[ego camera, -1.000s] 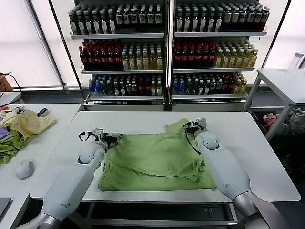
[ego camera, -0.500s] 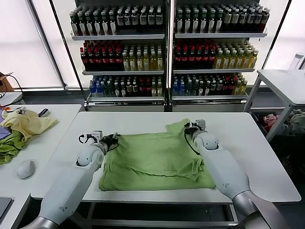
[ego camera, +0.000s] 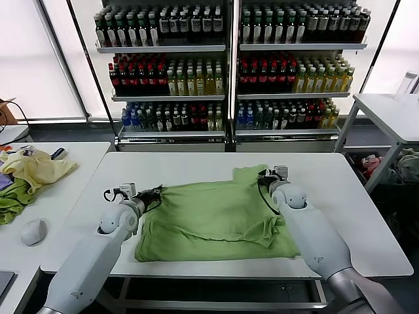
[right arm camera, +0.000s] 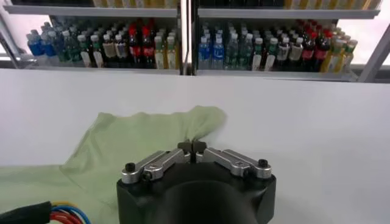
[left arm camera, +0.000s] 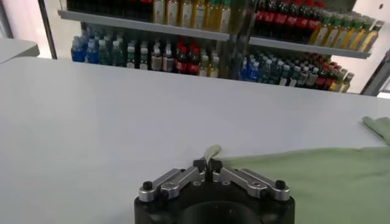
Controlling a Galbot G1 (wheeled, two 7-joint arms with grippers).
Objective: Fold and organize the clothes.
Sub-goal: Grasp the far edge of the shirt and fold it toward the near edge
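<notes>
The clothes, one light lime-green T-shirt (ego camera: 213, 212), lie spread on the white table (ego camera: 196, 169), plain side up, with the near hem rumpled. My left gripper (ego camera: 155, 191) is shut on the shirt's far left corner; a small tuft of green cloth (left arm camera: 212, 151) pokes up between its closed jaws. My right gripper (ego camera: 263, 174) is shut on the far right sleeve (right arm camera: 152, 137), pinching the fabric at its edge (right arm camera: 192, 141). Both grippers sit a little above the table on the far side of the shirt.
A second table at the left holds a pale yellow garment (ego camera: 36, 167), a darker green cloth (ego camera: 13, 199) and a white mouse (ego camera: 33, 231). Shelves of bottles (ego camera: 229, 65) stand behind the table. Another white table (ego camera: 393, 111) stands at the right.
Both grippers closed on the shirt's far corners and drew slightly apart; the far edge of the shirt is now stretched straighter.
</notes>
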